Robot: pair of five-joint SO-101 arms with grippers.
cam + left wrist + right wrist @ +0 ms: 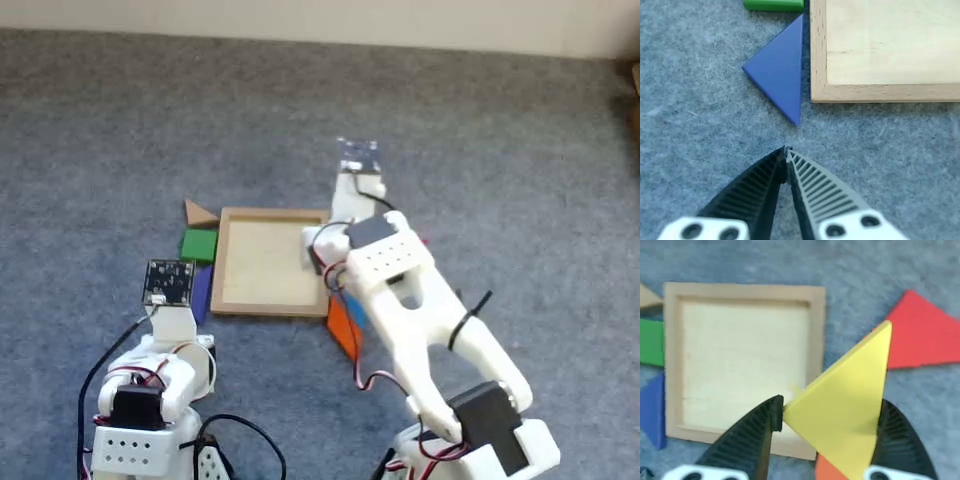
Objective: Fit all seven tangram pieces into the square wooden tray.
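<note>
We see the yellow triangle (845, 415) pinched in our right gripper (830, 412) over the rim of the tray (817, 340), with the red triangle (925, 340) beyond. Our left gripper (786, 155), fingers pressed together, sits near the blue triangle (780, 80) beside the tray.

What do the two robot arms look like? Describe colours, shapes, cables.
The left arm and right arm are white shells with black motors. Red, white and black wires loop at their joints; a black cable tie rings the right arm. The jaws are dark, ribbed and tapered.

One triangle (777, 75) lies just left of the tray (818, 60); the right pincer (830, 412) holds another triangle (850, 390) above its right rim.
</note>
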